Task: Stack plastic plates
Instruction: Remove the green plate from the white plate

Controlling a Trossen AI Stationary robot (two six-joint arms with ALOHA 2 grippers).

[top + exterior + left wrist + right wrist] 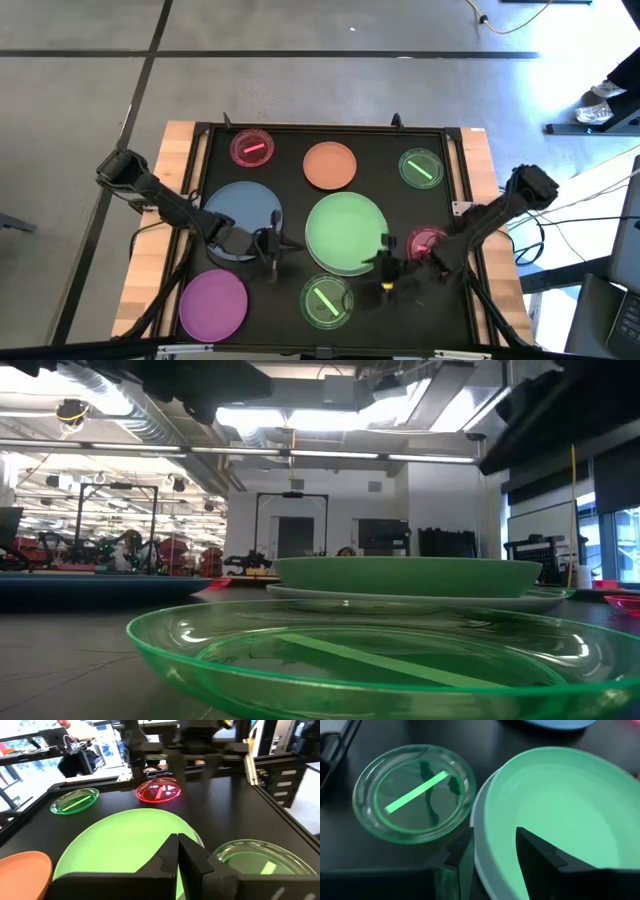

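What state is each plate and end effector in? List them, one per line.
Light green plate: stacked on white plate.
Blue-grey plate: single, flat.
Orange plate: single.
Purple plate: single.
Small striped plates: four, unstacked.
Left end effector: shut, empty.
Right end effector: open, straddling white plate's rim.

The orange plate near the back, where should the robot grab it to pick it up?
Probably by its thin rim. The orange plate lies flat, so fingers can only pinch the edge. Its near edge faces the light green plate, while its right side faces more bare mat, so coming from the right looks easiest.
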